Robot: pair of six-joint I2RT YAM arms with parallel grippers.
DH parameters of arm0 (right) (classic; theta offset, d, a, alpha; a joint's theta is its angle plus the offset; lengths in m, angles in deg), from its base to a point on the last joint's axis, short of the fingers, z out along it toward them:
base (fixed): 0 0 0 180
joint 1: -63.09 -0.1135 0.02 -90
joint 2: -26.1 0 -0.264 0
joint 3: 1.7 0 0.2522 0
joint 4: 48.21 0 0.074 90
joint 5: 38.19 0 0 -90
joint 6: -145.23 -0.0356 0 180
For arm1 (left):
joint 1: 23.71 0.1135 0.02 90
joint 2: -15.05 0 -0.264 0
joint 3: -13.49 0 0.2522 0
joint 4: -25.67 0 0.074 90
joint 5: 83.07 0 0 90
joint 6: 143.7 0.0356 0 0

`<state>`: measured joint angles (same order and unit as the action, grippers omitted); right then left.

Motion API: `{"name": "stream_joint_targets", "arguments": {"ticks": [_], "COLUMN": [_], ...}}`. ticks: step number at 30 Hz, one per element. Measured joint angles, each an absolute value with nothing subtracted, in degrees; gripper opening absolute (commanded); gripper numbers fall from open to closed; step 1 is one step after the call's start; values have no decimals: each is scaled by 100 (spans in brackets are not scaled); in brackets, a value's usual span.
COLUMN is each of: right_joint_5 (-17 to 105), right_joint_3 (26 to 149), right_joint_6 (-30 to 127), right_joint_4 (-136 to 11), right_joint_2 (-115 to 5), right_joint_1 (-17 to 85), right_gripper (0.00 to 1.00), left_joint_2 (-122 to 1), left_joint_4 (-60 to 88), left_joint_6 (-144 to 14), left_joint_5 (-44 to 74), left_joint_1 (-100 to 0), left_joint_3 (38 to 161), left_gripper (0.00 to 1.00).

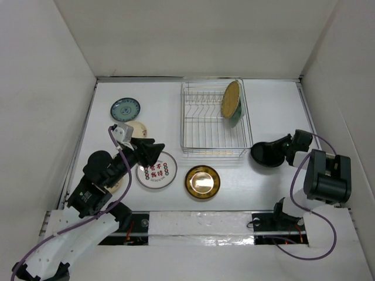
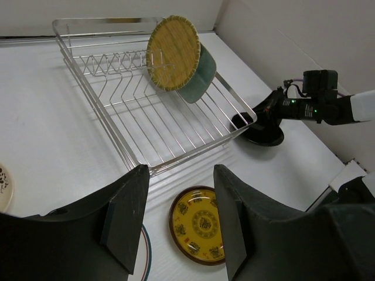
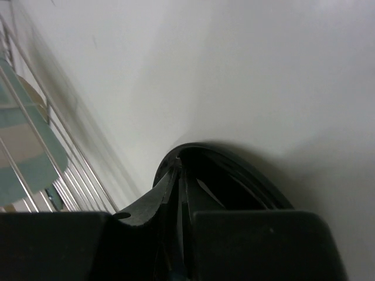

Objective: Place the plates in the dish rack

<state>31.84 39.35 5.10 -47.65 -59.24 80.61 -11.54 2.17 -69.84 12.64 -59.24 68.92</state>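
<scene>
The silver wire dish rack stands at the back centre. In it a woven tan plate stands upright against a pale green plate. On the table lie a teal plate, a cream plate, a white plate with red characters and a gold dark-rimmed plate. My left gripper is open and empty above the white plate's far edge. My right gripper is shut on the rim of the black plate, low beside the rack's near right corner.
White walls enclose the table on three sides. In the left wrist view, the rack lies ahead of the open gripper, the gold plate below it and the black plate far right. The right wrist view shows rack wires.
</scene>
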Motion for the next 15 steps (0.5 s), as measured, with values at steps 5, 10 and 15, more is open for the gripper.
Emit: {"name": "stream_joint_targets", "arguments": {"ticks": [5,10,15], "right_joint_5": [2994,2839,3626], "right_joint_3": [4466,4591,4053], "right_joint_6": [381,398,733], "right_joint_4": [-3971,-3764,-4432], "right_joint_2": [-6571,-6033,-3898], "right_joint_1": [8126,8467,8714], "right_gripper": [11,25,52], "left_joint_2": [-1224,-1256,-1304], "left_joint_4": [217,215,217], "left_joint_6": [-6984,-6984,-6982], "left_joint_5": [1227,1185,1185], "left_joint_1": [-5924,-5924,-5924], "left_joint_3": [6894,6894,6892], "left_gripper": [45,45,45]}}
